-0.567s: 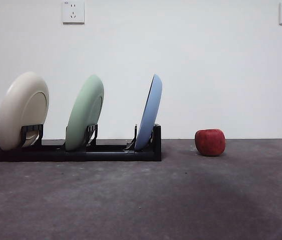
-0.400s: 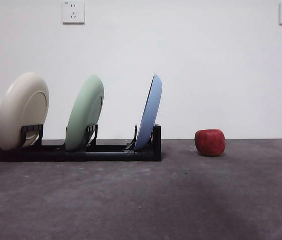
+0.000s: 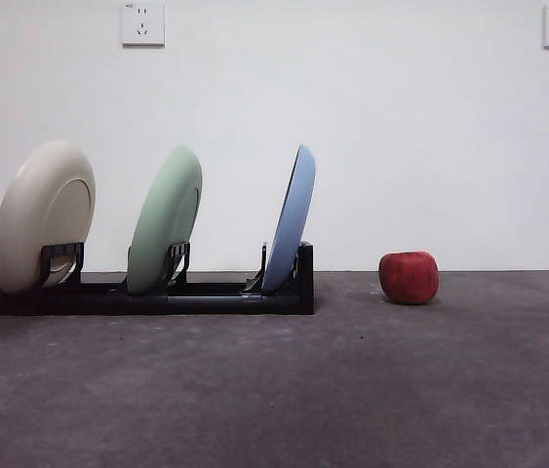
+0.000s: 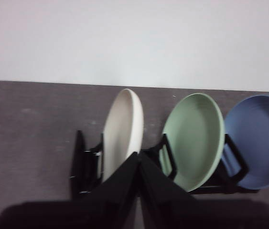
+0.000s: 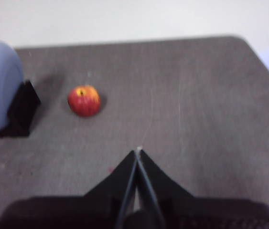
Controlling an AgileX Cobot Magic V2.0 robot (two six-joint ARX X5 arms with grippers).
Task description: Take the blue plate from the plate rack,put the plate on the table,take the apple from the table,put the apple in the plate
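We find the blue plate standing tilted in the end slot of the plate rack, beside a pale green plate and a cream plate, along the table's far edge. The apple sits on the table near the rack's blue-plate end, apart from it. The left gripper hangs above the rack, jaws pressed together, empty. The right gripper hovers over bare table, jaws likewise together.
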